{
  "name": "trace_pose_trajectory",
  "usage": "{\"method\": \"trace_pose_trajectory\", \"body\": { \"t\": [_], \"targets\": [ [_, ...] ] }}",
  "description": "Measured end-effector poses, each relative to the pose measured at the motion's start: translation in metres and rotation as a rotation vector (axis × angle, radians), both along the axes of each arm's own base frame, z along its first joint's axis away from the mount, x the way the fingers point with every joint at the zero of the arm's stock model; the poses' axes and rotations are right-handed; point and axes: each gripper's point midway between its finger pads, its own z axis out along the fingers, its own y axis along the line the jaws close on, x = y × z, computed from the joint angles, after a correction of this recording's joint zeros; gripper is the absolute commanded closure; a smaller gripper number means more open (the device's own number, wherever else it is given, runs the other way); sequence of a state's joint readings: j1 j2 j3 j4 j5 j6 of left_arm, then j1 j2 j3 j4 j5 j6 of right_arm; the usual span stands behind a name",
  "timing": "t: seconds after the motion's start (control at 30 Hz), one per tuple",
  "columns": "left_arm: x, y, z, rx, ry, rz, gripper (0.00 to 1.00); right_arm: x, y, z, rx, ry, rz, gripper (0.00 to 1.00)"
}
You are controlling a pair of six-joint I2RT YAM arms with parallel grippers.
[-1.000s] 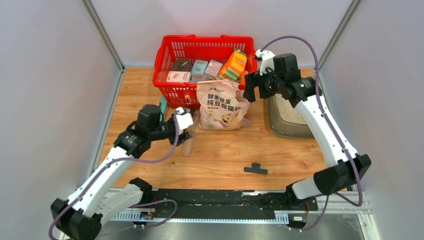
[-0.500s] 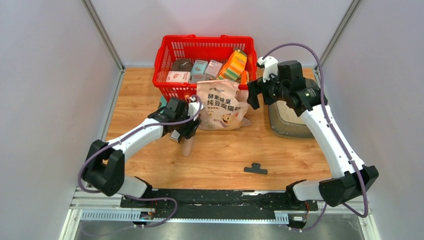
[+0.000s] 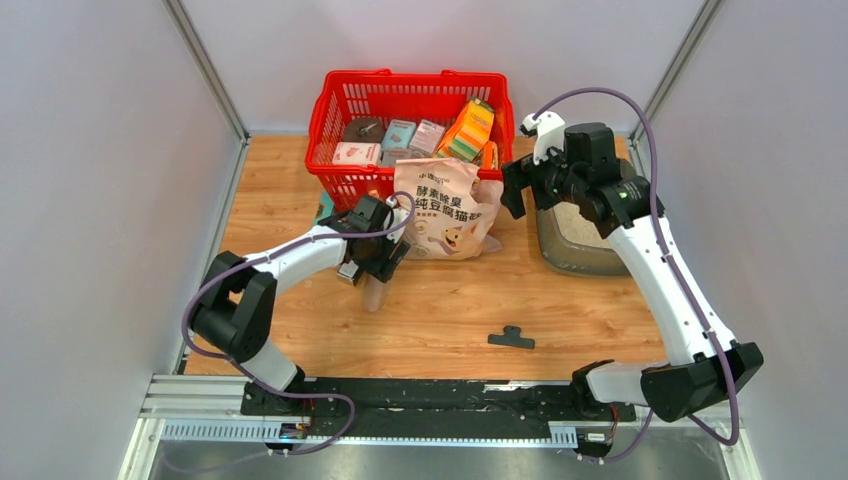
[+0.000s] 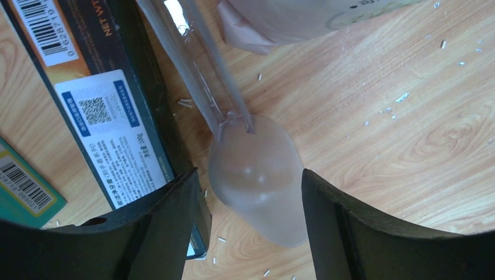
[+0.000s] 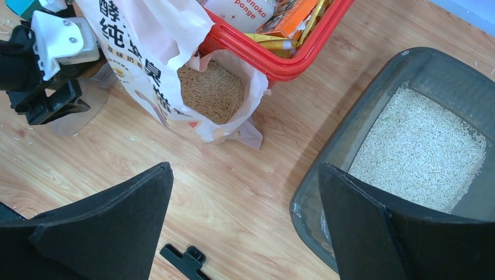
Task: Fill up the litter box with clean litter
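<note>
Grey litter box [image 5: 344, 140] runs near-to-far along the right wall [image 3: 760, 150], clean litter [image 5: 417, 146] inside, bare wood [image 3: 570, 310] leftward. Right gripper [image 5: 245, 169] gapes wide; left gripper [image 4: 248, 192] gapes around a scoop [image 4: 257, 169].

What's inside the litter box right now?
The clean litter covers part of the litter box floor; bare grey floor shows at one end. The right gripper covers one corner, so that part is unseen.

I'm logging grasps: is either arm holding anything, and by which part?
Nothing is held. The left gripper, jaws open, flanks the clear scoop at its bowl, not clamping it; the right gripper is open and empty.
</note>
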State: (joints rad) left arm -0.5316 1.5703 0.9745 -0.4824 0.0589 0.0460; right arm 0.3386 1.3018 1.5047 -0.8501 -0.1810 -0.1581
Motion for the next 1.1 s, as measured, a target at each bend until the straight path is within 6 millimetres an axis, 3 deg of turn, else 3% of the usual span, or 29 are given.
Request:
{"method": "trace_pose_trajectory", "body": {
  "t": [0.37, 0.57, 0.77, 1.03, 1.1],
  "targets": [
    [0.001, 0.005, -0.019, 0.109, 0.056, 0.031, 0.28, 0.003, -0.006, 0.0, -0.019, -0.012, -0.013, 0.0],
    [0.001, 0.007, -0.019, 0.124, 0.051, 0.05, 0.38, 0.004, -0.008, 0.0, -0.02, -0.013, -0.019, 0.0],
    [0.001, 0.007, -0.019, 0.125, 0.045, 0.047, 0.29, 0.006, -0.006, 0.0, -0.02, -0.009, -0.016, 0.0],
    [-0.001, 0.009, -0.021, 0.138, 0.046, 0.023, 0.26, 0.012, -0.003, 0.002, -0.014, -0.011, -0.009, 0.0],
    [-0.006, 0.013, -0.025, 0.154, 0.058, 0.017, 0.3, 0.012, -0.002, 0.002, -0.013, -0.01, -0.008, 0.0]
  ]
}}
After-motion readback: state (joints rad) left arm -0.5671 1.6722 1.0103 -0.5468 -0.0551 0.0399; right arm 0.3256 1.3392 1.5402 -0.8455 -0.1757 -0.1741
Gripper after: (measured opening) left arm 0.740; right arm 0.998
